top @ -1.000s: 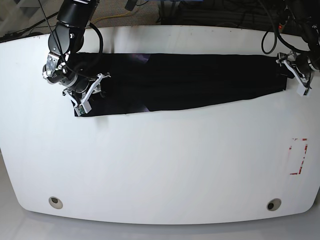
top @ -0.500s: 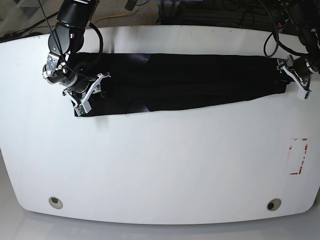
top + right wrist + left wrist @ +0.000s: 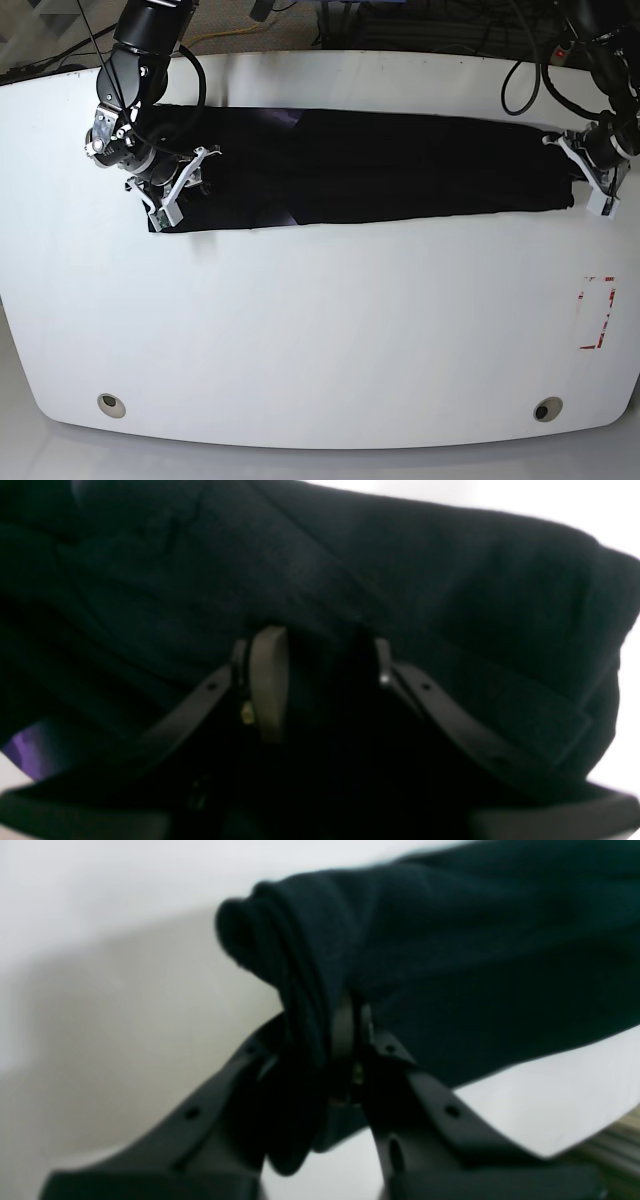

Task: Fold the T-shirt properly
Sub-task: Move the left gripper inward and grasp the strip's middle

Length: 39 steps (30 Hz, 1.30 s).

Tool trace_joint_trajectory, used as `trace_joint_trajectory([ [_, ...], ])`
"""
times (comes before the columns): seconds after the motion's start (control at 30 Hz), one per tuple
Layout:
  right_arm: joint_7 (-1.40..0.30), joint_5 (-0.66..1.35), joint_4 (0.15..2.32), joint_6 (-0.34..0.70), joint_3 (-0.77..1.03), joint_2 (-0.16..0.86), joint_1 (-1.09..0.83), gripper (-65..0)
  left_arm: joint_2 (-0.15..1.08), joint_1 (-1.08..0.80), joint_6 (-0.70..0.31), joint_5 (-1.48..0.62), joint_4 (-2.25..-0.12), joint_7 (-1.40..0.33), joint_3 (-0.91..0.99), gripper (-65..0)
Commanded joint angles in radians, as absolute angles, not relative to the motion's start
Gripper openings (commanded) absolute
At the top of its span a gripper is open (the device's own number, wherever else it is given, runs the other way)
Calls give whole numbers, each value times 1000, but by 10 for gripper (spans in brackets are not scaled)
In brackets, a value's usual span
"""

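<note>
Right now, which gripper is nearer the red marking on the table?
Left. The left gripper holds the T-shirt end at the table's right edge, just above the red marking. The right gripper is at the shirt's far opposite end.

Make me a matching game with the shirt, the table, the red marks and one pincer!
Things:
1. T-shirt
2. table
3. red marks
4. left pincer

Descriptions:
A. white and wide
B. near the table's right edge in the base view
C. black, lying in a long band
D. shut on the band's end

Pairs: 1-C, 2-A, 3-B, 4-D
</note>
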<state>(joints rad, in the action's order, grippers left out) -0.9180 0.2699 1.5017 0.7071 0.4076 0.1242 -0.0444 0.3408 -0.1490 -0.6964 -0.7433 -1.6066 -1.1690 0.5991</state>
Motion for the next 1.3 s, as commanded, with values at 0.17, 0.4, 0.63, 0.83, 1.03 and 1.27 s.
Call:
trace_joint_trajectory([
  [0.17, -970, 228, 1498, 698, 407, 127, -48, -445, 269, -108, -698, -771, -1880, -1260, 449, -615],
  [0.4, -970, 228, 1497, 698, 407, 127, -48, -445, 197, -31, -698, -746, -1899, -1256, 249, -615],
  [0.63, -970, 228, 1497, 698, 407, 119, -47, -445, 104, 28, -698, -618, -1899, -1257, 73, -614],
  [0.83, -970, 226, 1497, 698, 407, 101, -44, -445, 41, 42, -698, -501, -1873, -1257, -45, -612],
  [1.03, -970, 228, 1497, 698, 406, 82, -42, -444, -1, 70, -698, -458, -1804, -1260, -58, -507],
  [1.27, -970, 228, 1497, 698, 406, 81, -42, -444, -44, 101, -698, -456, -1759, -1262, -67, -303],
])
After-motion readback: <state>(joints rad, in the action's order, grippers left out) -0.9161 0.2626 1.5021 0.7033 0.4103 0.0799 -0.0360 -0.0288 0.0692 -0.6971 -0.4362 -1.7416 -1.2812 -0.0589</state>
